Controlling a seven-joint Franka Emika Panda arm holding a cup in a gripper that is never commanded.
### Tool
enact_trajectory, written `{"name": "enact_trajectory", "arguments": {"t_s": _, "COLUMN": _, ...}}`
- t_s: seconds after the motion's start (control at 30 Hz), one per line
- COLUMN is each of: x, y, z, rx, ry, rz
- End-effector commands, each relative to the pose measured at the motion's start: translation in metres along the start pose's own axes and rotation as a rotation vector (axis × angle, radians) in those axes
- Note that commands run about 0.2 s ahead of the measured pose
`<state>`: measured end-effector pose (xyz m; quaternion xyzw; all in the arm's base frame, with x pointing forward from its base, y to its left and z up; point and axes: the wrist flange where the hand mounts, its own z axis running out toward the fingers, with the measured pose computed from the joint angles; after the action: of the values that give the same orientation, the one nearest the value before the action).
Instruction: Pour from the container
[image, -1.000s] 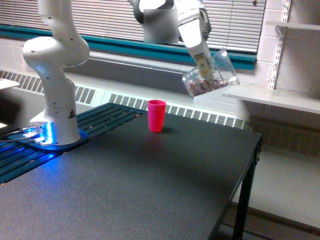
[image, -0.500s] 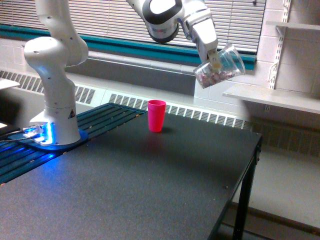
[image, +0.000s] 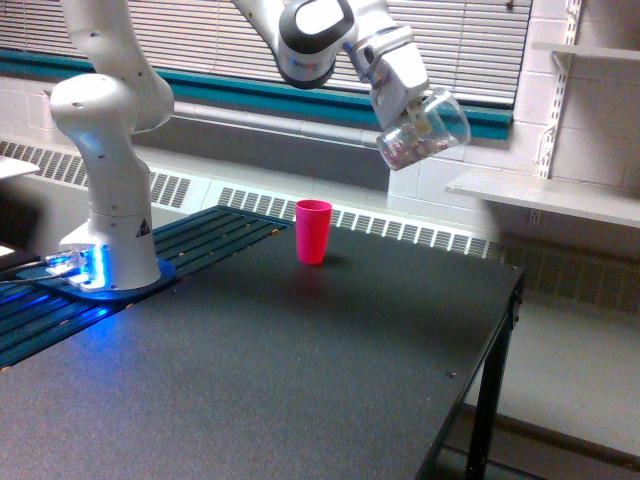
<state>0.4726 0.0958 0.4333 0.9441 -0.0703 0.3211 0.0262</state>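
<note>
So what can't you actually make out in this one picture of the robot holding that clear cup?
Exterior view only:
- The gripper: its fingertips blur into the container, so the grip is unclear.
- The small pieces inside: too small to count.
- The pink cup: its inside is hidden by its own wall.
- The arm's upper part: cut off by the top edge.

White Franka arm (image: 110, 150): base column upright at the exterior view's left, upper links reaching across the top toward the exterior view's right. Wrist angled downward. Gripper (image: 420, 118) held high, fingers clamped on a clear, see-through plastic cup (image: 425, 130) that sits tilted between the jaws.
</note>
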Motion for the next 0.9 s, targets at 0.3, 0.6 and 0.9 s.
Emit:
{"name": "enact_trajectory", "arguments": {"t_s": 0.3, "x": -0.049, "y": -0.054, "z": -0.037, "rx": 0.103, "ry": 0.026, "rz": -0.173}}
{"name": "enact_trajectory", "arguments": {"t_s": 0.6, "x": -0.091, "y": -0.069, "z": -0.049, "rx": 0.144, "ry": 0.004, "rz": -0.245}}
{"name": "enact_trajectory", "arguments": {"t_s": 0.9, "x": -0.133, "y": -0.075, "z": -0.056, "rx": 0.157, "ry": -0.019, "rz": -0.325}}
